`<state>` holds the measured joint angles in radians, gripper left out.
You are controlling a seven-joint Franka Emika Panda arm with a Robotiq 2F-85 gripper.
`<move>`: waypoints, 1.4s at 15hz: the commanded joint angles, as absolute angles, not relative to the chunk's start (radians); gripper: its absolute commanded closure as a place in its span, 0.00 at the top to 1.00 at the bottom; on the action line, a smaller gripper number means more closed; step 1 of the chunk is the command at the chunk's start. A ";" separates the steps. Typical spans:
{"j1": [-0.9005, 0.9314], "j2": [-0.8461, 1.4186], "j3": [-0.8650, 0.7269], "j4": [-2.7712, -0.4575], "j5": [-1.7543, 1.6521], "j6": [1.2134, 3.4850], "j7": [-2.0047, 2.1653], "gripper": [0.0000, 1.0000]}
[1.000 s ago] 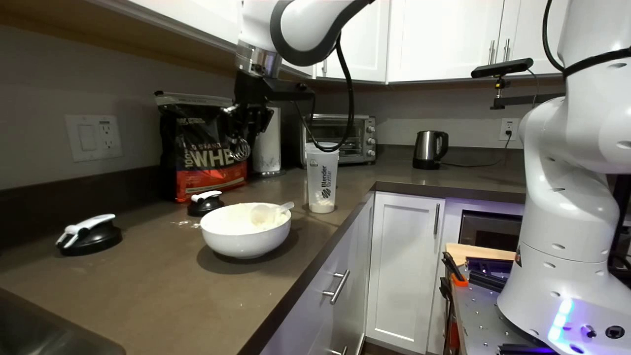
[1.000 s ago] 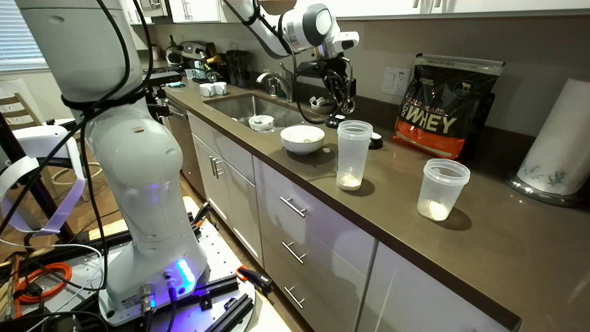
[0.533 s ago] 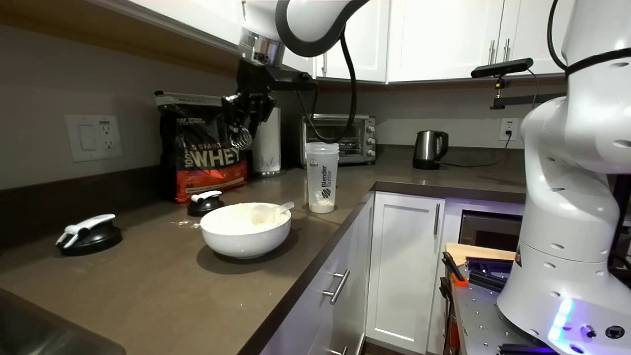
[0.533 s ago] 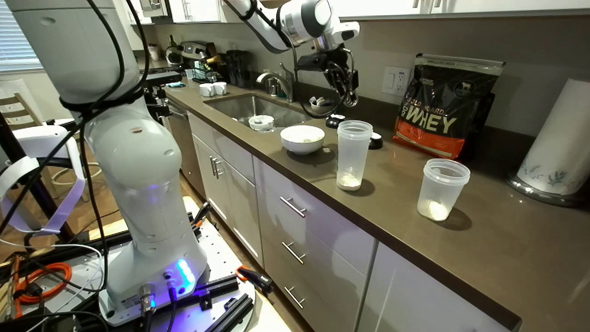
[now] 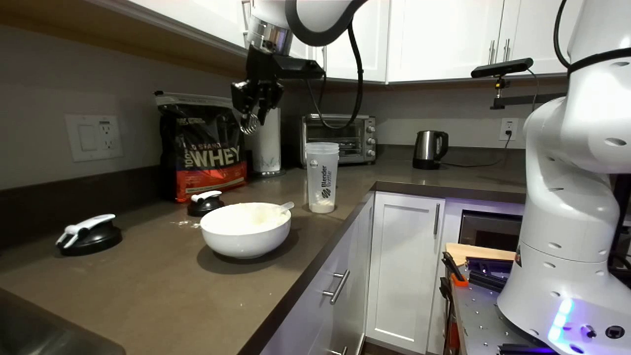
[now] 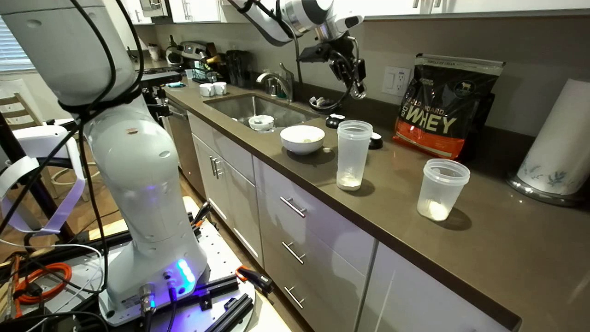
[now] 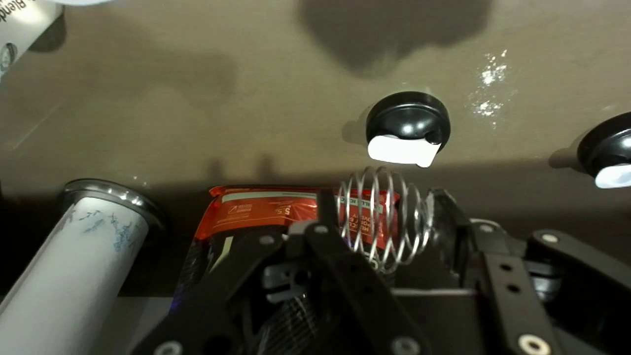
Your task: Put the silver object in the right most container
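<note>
Clasped in gripper (image 7: 381, 206): wire ball (image 7: 384, 220), for carrying right, best centred low over right cup (image 6: 442, 191) before release.

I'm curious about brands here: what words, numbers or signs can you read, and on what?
"WHEY" on the black bag.
"100%" beside it on the bag.
"STAND", part of a longer line above.
"Blender Bottle" on a shaker bottle.
"Blend", cut off, on a shaker bottle in the wrist view.
Too small or blurred: the bag's other print, marks on the wall outlet, a label on the robot's base.
</note>
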<state>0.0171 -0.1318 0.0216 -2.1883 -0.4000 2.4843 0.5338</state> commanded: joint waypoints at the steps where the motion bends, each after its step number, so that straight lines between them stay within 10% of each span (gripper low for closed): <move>1: -0.026 -0.173 0.047 -2.209 -0.454 2.449 0.594 0.49; 21: -0.209 -0.198 -0.057 -2.275 -0.493 2.406 0.713 0.49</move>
<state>-0.1870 -0.1937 -0.0518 -2.2666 -0.4849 2.3998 0.6854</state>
